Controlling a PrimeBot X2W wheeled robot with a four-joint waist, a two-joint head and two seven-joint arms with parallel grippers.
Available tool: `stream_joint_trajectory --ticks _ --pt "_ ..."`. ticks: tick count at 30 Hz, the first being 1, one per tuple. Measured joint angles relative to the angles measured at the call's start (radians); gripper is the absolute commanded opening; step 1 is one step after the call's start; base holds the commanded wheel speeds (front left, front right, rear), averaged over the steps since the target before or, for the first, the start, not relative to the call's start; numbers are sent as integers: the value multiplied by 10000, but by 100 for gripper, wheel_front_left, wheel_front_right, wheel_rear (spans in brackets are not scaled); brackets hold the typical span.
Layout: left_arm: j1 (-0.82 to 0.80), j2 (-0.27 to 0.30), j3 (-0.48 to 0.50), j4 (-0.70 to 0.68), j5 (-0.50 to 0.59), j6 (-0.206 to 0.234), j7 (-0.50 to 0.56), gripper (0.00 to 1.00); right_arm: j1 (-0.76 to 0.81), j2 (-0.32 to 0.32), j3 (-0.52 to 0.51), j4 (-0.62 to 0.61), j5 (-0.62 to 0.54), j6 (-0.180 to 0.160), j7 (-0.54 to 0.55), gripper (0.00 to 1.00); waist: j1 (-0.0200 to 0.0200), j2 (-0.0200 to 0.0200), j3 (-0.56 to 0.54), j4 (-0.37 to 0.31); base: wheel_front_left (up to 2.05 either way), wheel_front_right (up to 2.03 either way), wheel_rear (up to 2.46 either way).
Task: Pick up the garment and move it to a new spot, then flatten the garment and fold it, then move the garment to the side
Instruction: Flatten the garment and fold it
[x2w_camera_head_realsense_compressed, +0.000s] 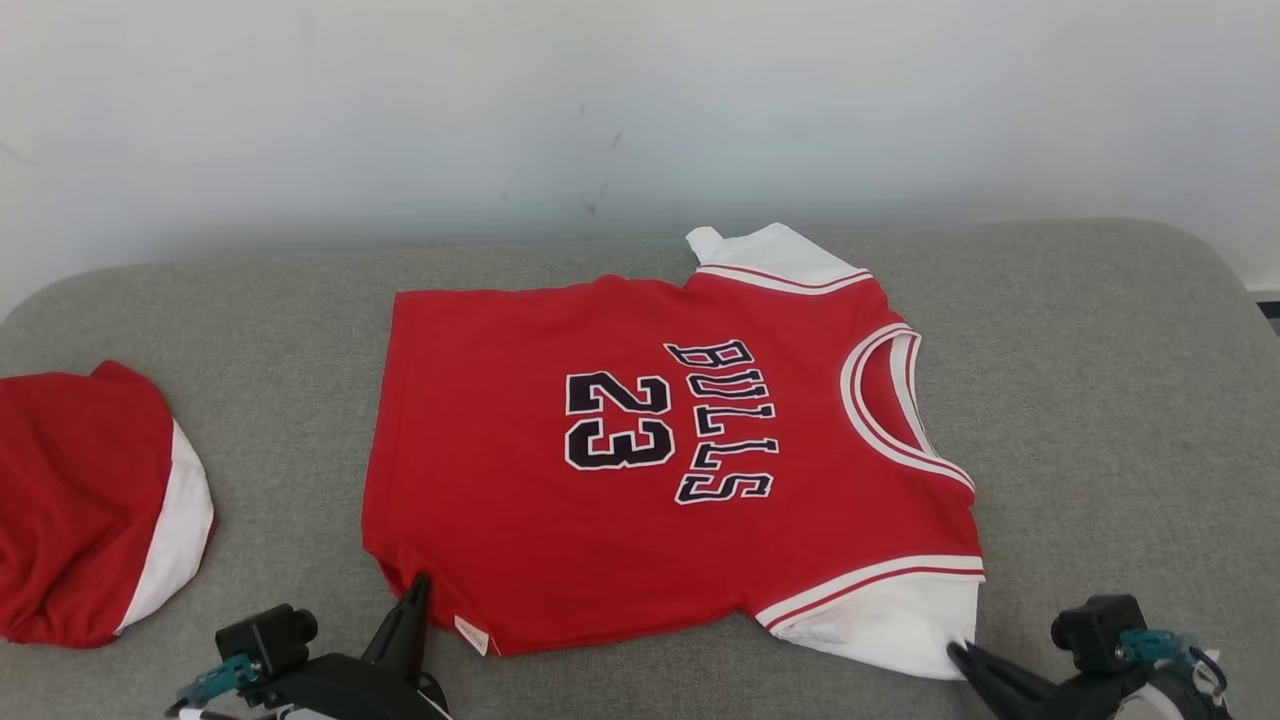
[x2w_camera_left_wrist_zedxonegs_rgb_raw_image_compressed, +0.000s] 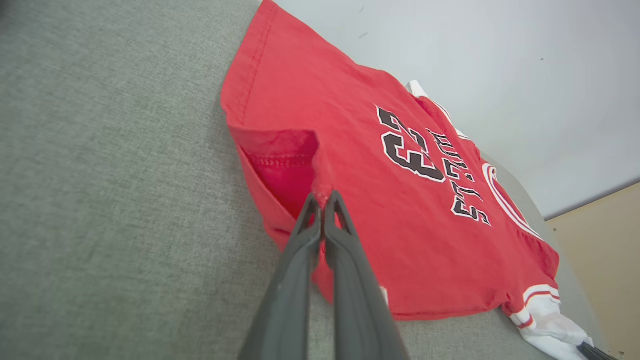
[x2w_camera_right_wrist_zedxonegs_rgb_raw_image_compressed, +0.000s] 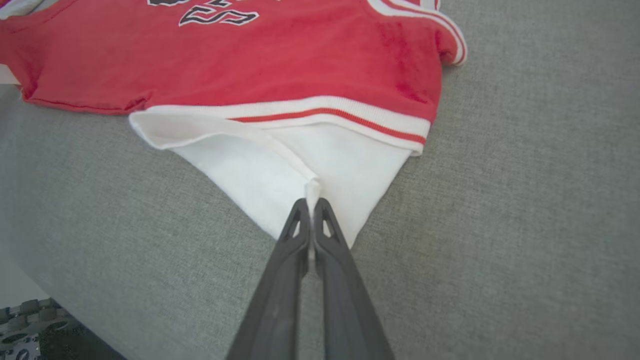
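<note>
The garment (x2w_camera_head_realsense_compressed: 640, 450) is a red jersey with white sleeves and "BULLS 23" in black, spread flat on the grey cushion (x2w_camera_head_realsense_compressed: 1100, 400), collar toward the right. My left gripper (x2w_camera_head_realsense_compressed: 418, 582) is shut on the red hem at the jersey's near left corner; the left wrist view shows its tips (x2w_camera_left_wrist_zedxonegs_rgb_raw_image_compressed: 322, 197) pinching a raised fold of the garment (x2w_camera_left_wrist_zedxonegs_rgb_raw_image_compressed: 400, 200). My right gripper (x2w_camera_head_realsense_compressed: 957, 652) is shut on the white sleeve at the near right corner, and its tips (x2w_camera_right_wrist_zedxonegs_rgb_raw_image_compressed: 310, 202) clamp the lifted sleeve edge of the garment (x2w_camera_right_wrist_zedxonegs_rgb_raw_image_compressed: 260, 170) in the right wrist view.
Another red and white garment (x2w_camera_head_realsense_compressed: 90, 510) lies bunched at the cushion's left end. A pale wall (x2w_camera_head_realsense_compressed: 640, 110) stands right behind the cushion. Bare grey cushion stretches to the right of the jersey and along the near edge.
</note>
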Motion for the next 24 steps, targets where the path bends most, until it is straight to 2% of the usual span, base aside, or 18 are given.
stream_joint_trajectory --ticks 4,6,7,8,9,10,11,12,13,19,24 --pt "43 13 6 -2 0 0 0 0 280 -196 244 -357 453 0 270 0 0 0 -6 -51 0 0 0" --pt "43 29 13 2 0 0 0 0 360 -251 376 -512 637 0 393 12 -1 0 -2 -68 0 0 0" --pt "43 35 17 6 0 0 0 0 363 -268 416 -585 734 0 424 2 0 0 -6 -74 0 0 0" --pt "43 35 19 6 0 -2 0 0 362 -293 454 -681 788 0 489 2 0 0 -5 -80 0 0 0" --pt "44 36 19 6 0 -2 0 0 362 -316 483 -757 874 0 554 7 -1 0 0 -85 0 0 0" --pt "45 36 17 4 0 0 0 0 364 -334 489 -823 1035 0 570 27 -1 0 4 -88 0 0 0" --pt "51 35 17 4 2 0 0 0 365 -357 477 -894 1187 0 577 40 0 0 9 -91 0 0 0" --pt "52 29 15 4 2 0 0 0 363 -380 470 -961 1300 0 635 98 -1 0 13 -93 0 0 0" --pt "52 29 15 2 2 0 0 0 363 -412 479 -1026 1352 0 662 100 0 0 15 -94 0 0 0" --pt "61 35 31 2 13 4 0 0 365 -662 261 -1574 2224 0 658 100 -1 0 -14 -104 0 0 0" --pt "78 58 71 4 13 13 0 0 416 -779 113 -1490 2360 0 713 100 0 0 -54 -135 0 0 0"
